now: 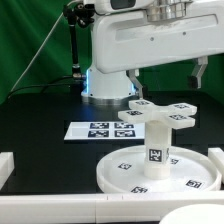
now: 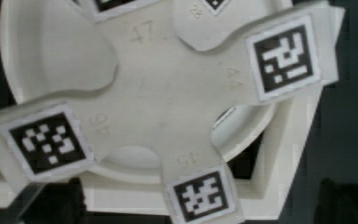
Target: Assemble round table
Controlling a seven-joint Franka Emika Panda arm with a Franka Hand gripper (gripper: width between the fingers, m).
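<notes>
The large rimmed round disc [image 1: 125, 172] lies at the front of the table. The short thick cylinder leg [image 1: 156, 155] stands upright on it. The cross-shaped foot piece [image 1: 156, 113] sits on top of the leg. My gripper [image 1: 200, 74] hangs above and toward the exterior view's right of the foot piece, apart from it; it looks open and empty. The wrist view looks down on the foot piece [image 2: 149, 95] and its tags, with the disc's rim [image 2: 282, 135] beneath. Dark fingers [image 2: 48, 205] show only at the picture's edge.
The marker board [image 1: 100, 130] lies flat behind the disc, in front of the robot base [image 1: 108, 85]. White rails stand at the exterior view's left [image 1: 5, 166], right [image 1: 218, 158] and front [image 1: 110, 208] of the table. A green curtain hangs behind.
</notes>
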